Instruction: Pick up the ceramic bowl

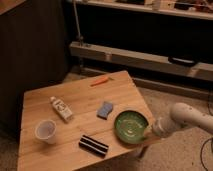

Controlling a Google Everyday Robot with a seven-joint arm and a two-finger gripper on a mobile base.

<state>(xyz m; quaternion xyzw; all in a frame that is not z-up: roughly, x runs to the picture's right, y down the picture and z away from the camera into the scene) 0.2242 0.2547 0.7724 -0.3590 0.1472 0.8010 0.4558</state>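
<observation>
The arm comes in low from the right, its pale, rounded forearm stretched over the floor toward the corner of the wooden surface (pixel 75 150). The gripper (pixel 148 131) sits right at the near right edge of the bowl (pixel 131 126), at the rim; whether it has the rim pinched or merely rests against it I cannot tell.

The bowl is green and glossy with a darker rim and pale streaks inside. It rests flat on the surface just to the left of the gripper, close to the surface's right edge.

Further left of the gripper and a little farther away lies a small blue sponge (pixel 105 109), near the bowl but apart from it. Left of the bowl and slightly nearer the front edge is a dark bar with pale stripes (pixel 94 145), lying flat. Well to the left of the gripper stands a white cup (pixel 46 131), upright, mouth up. Beyond the cup lies a small pale bottle (pixel 61 108) on its side. Far from the gripper, at the back edge of the surface, lies a thin orange object (pixel 100 80).
</observation>
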